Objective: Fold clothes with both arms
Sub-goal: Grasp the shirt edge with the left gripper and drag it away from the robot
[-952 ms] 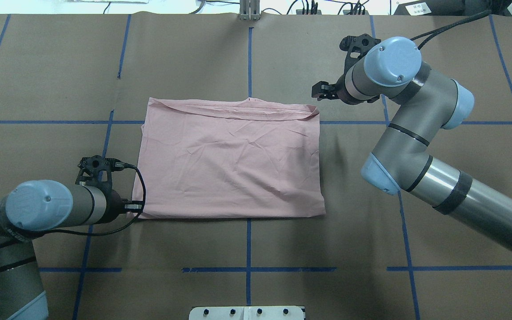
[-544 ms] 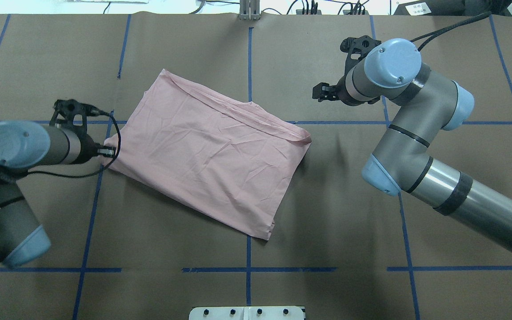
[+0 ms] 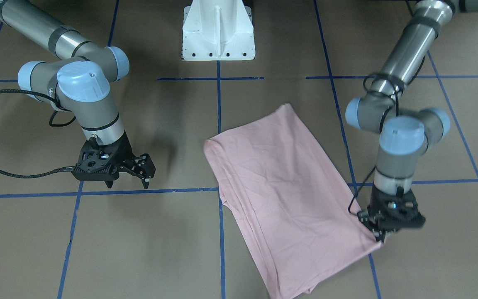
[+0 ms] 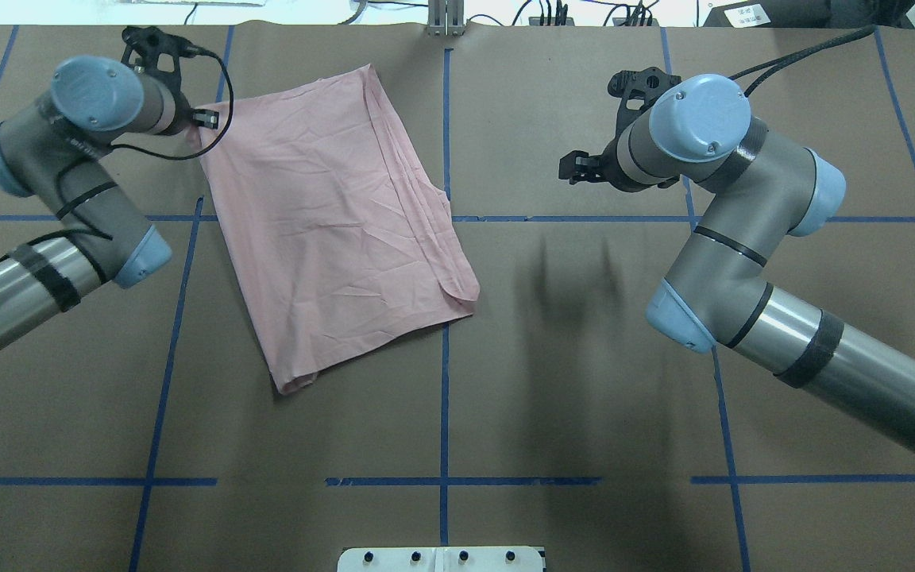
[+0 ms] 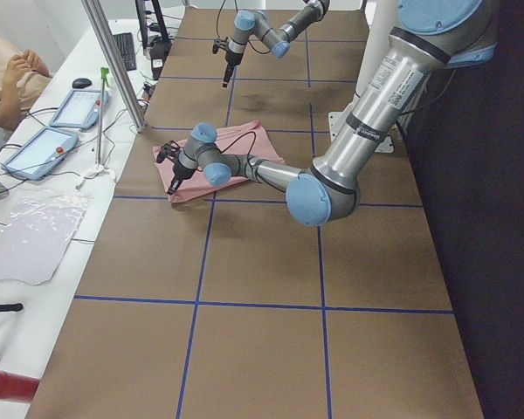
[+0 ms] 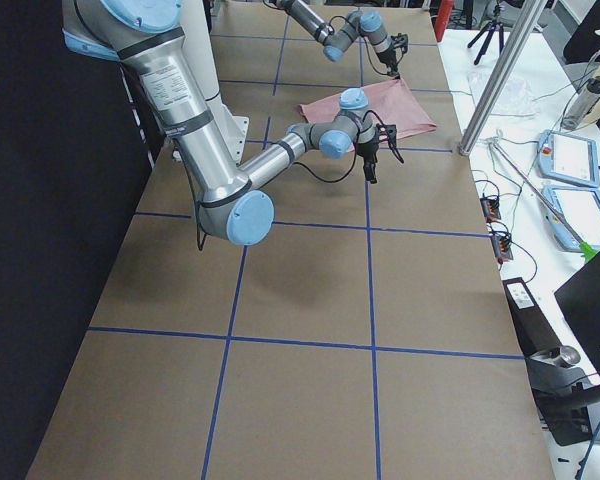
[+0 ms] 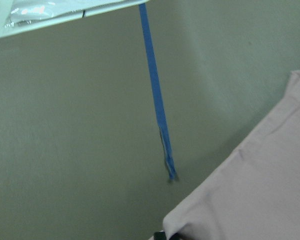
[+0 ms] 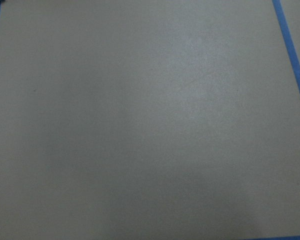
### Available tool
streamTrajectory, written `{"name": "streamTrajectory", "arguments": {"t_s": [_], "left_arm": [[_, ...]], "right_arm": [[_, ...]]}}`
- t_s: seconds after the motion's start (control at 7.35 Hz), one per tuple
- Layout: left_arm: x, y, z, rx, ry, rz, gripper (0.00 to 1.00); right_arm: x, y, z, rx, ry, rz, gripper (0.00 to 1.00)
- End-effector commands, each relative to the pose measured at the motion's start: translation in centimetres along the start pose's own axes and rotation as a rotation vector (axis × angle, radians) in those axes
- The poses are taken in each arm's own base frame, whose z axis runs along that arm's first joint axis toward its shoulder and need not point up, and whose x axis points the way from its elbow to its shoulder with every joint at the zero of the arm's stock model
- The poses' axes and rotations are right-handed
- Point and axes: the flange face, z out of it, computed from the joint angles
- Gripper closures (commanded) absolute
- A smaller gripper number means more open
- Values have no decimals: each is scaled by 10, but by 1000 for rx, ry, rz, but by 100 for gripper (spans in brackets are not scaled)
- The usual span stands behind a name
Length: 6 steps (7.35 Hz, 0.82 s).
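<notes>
Matte brown paper covers the table [image 4: 584, 381], squared off by blue tape lines [image 4: 443, 238]. The T-shirt [image 4: 330, 214], soft pale pink cotton folded into a creased rectangle, lies slanted on the robot's left half, plain side up. The left gripper [image 3: 379, 236] pinches its far corner, its fingertips mostly hidden by the wrist and cloth. The right gripper [image 3: 142, 176] hangs well apart from the shirt, fingers parted, holding nothing.

table [image 4: 584, 381]: brown, blue tape grid [image 4: 443, 481] | white pedestal [image 3: 218, 33]: middle of robot-side edge | two tablets [image 5: 74, 108]: beyond operators' edge
</notes>
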Motion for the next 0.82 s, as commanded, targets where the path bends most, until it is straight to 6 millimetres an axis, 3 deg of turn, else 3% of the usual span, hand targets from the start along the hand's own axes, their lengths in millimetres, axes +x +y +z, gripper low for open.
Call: {"name": "streamTrajectory", "arguments": {"t_s": [0.0,0.14,0.27,0.41,0.54,0.68], "left_arm": [[0,-44,18,49,-26,16,92],[-12,-31,17,64,-2,19,1],[-18,-48,-1,42,81,6,0],[-40,-44,-7,-7,148,29,0],[-51,-34,-17,6,157,41,0],[-53,-31,-27,20,168,41,0]], "right_arm": [[-2,2,0,1,-1,2,0],[-11,8,2,-8,-10,-5,0],[-29,17,3,-18,-28,-17,0],[-60,18,-2,-21,-51,-16,0],[-100,19,5,-28,-58,66,5],[-153,17,14,-5,-48,109,16]]}}
